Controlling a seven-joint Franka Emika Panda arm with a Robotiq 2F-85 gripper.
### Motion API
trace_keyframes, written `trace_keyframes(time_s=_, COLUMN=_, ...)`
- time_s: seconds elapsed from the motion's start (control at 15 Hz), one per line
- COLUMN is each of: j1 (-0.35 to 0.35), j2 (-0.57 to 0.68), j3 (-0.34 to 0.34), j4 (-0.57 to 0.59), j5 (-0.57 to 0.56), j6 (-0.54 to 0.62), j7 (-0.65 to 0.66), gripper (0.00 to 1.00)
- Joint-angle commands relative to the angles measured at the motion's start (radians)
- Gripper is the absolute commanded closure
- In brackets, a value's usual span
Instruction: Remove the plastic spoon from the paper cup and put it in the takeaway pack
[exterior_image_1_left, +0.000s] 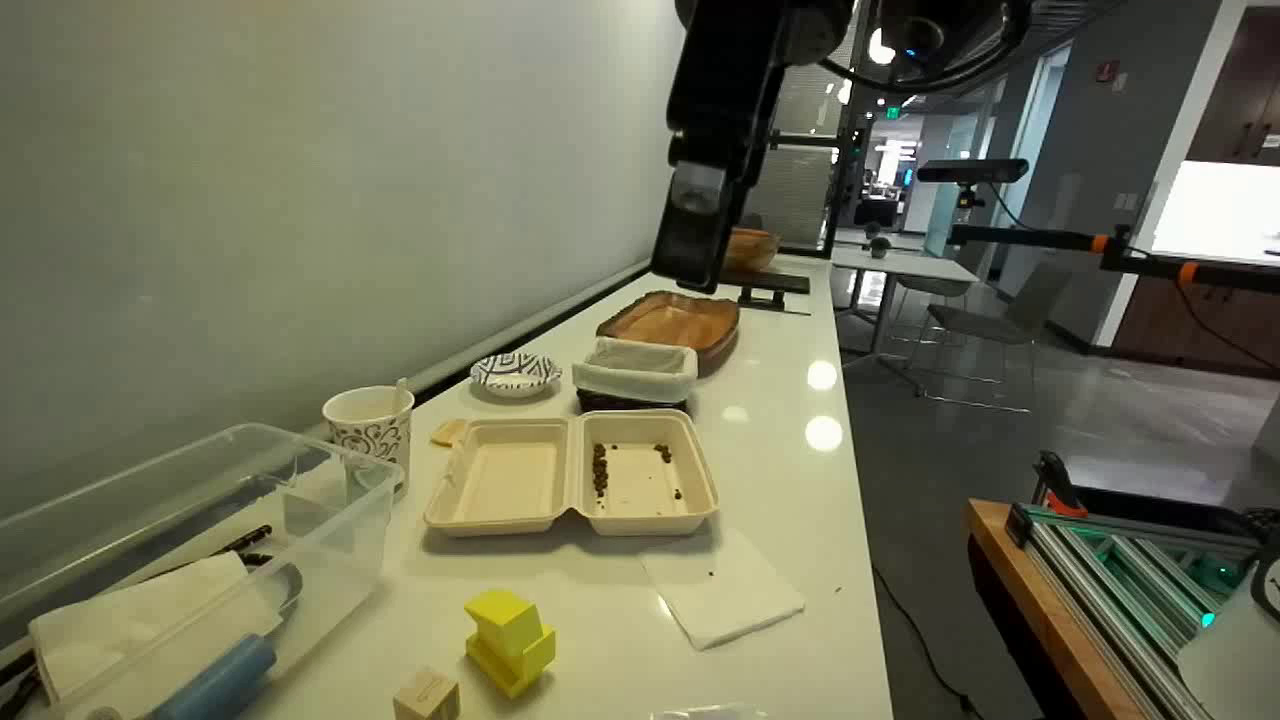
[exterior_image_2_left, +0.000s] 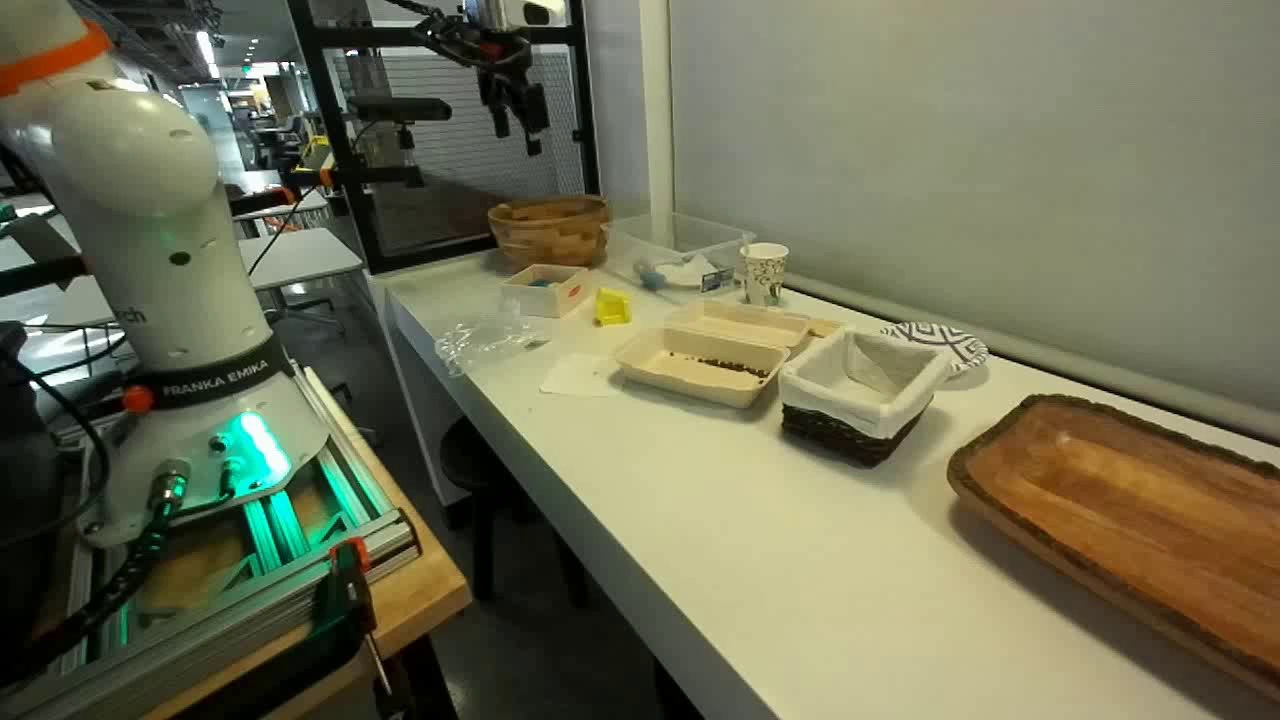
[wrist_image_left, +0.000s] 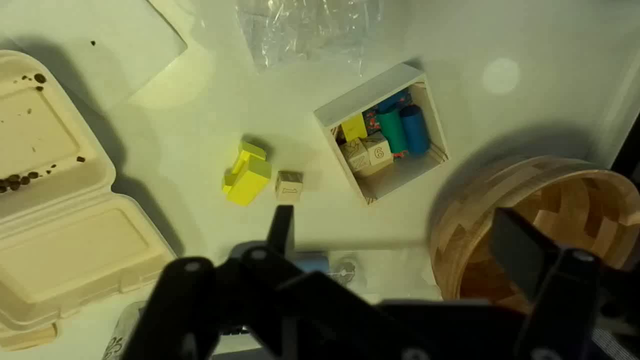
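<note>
The paper cup (exterior_image_1_left: 368, 432) is white with a dark swirl pattern and stands upright by the wall; it also shows in an exterior view (exterior_image_2_left: 765, 274) and partly in the wrist view (wrist_image_left: 118, 334). A pale spoon handle (exterior_image_1_left: 402, 393) sticks up at its rim; the rest is hidden inside. The takeaway pack (exterior_image_1_left: 515, 475), a beige clamshell, lies open beside the cup with dark crumbs in one half; it also shows in the other views (exterior_image_2_left: 690, 385) (wrist_image_left: 65, 245). My gripper (wrist_image_left: 395, 225) is open and empty, high above the table in both exterior views (exterior_image_1_left: 690, 270) (exterior_image_2_left: 518, 140).
A clear plastic bin (exterior_image_1_left: 340, 570) stands close to the cup. Yellow blocks (exterior_image_1_left: 510, 640), a wooden cube (wrist_image_left: 289, 186), a box of blocks (wrist_image_left: 370, 97) and a wooden bowl (wrist_image_left: 465, 220) lie nearby. A lined basket (exterior_image_2_left: 850, 440) and patterned bowl (exterior_image_1_left: 515, 374) stand past the pack.
</note>
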Motion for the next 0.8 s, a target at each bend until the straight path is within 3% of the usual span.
trace_keyframes(time_s=0.0, j1=-0.010, j2=0.000, j3=0.009, j4=0.002, j5=0.004, j6=-0.004, j7=-0.003, gripper=0.00)
trace_keyframes(time_s=0.2, j1=-0.010, j2=0.000, j3=0.009, j4=0.002, j5=0.004, j6=-0.004, j7=-0.003, gripper=0.00)
trace_keyframes(time_s=0.47, j1=-0.043, j2=0.100, j3=0.033, j4=0.023, j5=-0.018, j6=0.311, j7=0.060, gripper=0.00)
trace_keyframes(time_s=0.73, j1=-0.098, j2=0.289, j3=0.057, j4=0.116, j5=-0.096, j6=0.583, j7=0.177, gripper=0.00)
